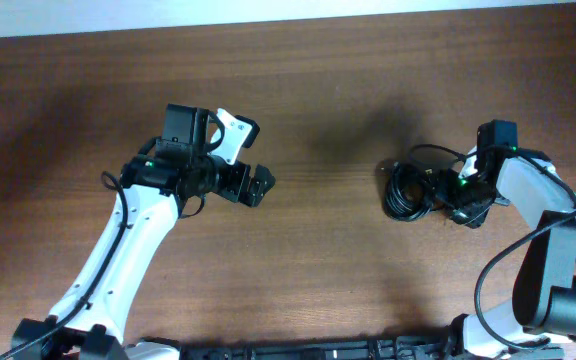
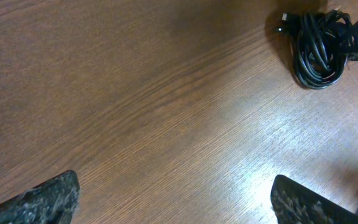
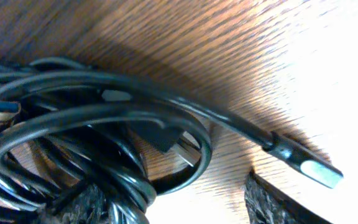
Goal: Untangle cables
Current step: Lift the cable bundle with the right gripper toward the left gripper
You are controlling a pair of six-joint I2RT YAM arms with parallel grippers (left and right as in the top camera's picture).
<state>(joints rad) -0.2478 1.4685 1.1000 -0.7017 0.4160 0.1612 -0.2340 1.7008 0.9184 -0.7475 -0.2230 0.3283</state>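
The cables lie as a tight black clump on the right side of the wooden table; they also show far off in the left wrist view. My right gripper is at the clump's right side. In the right wrist view the cables fill the left half, with loops lying over my left finger. The other finger stands apart, and bare wood shows between the two. A plug end sticks out to the right. My left gripper hovers wide open left of centre, holding nothing.
Thicker black wires run along the right arm near the table's right edge. The left arm reaches in from the lower left. A pale wall strip borders the table's far edge.
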